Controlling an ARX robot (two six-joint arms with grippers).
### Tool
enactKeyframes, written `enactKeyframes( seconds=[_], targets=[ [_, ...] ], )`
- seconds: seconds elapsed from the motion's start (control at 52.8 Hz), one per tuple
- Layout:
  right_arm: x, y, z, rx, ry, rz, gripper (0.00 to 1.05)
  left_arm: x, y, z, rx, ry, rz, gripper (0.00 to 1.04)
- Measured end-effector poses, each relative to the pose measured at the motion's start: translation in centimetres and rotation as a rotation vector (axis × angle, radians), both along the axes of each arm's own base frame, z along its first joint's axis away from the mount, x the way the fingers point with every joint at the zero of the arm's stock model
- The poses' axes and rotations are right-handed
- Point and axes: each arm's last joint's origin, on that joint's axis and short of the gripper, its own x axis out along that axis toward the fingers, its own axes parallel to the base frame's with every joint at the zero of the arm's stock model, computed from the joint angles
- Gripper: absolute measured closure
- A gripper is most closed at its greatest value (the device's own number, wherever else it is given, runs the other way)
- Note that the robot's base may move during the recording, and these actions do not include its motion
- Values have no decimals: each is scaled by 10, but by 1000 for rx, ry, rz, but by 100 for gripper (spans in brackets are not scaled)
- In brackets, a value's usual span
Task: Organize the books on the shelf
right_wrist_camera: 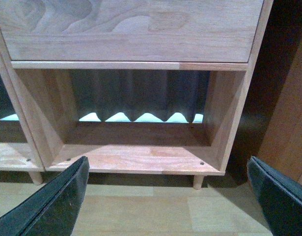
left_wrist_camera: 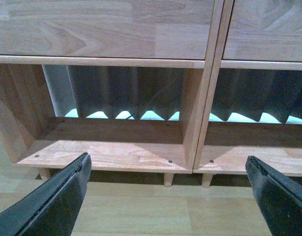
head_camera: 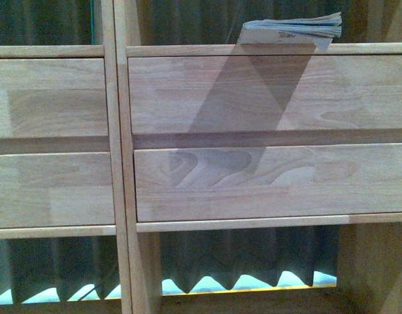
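Of the robot, only gripper parts show. The left gripper (left_wrist_camera: pixel 166 158) has two black fingers (left_wrist_camera: pixel 52 204), flat-sided wedges narrowing to blunt tips, with a dull sheen (paler along the edges). The right gripper (right_wrist_camera: pixel 167 160) is the same black, tapered make.

book (head_camera: pixel 291 31): thin floppy paperback, lying flat, pale page edges facing out, at the front edge of the upper right cubby, just above the drawer fronts | shelf (head_camera: pixel 70 98): pale natural wood, two columns, wide drawer fronts mid-height, backless lower cubbies, short peg legs
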Motion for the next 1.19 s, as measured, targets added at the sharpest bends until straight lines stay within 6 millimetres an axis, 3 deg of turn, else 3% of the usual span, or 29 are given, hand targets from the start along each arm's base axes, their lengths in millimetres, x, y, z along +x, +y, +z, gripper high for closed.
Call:
enactKeyframes(
  seconds=[1.194],
  targets=[
    [0,0,0,0,0,0,7,0,0,0,0,0,0,7]
  ],
)
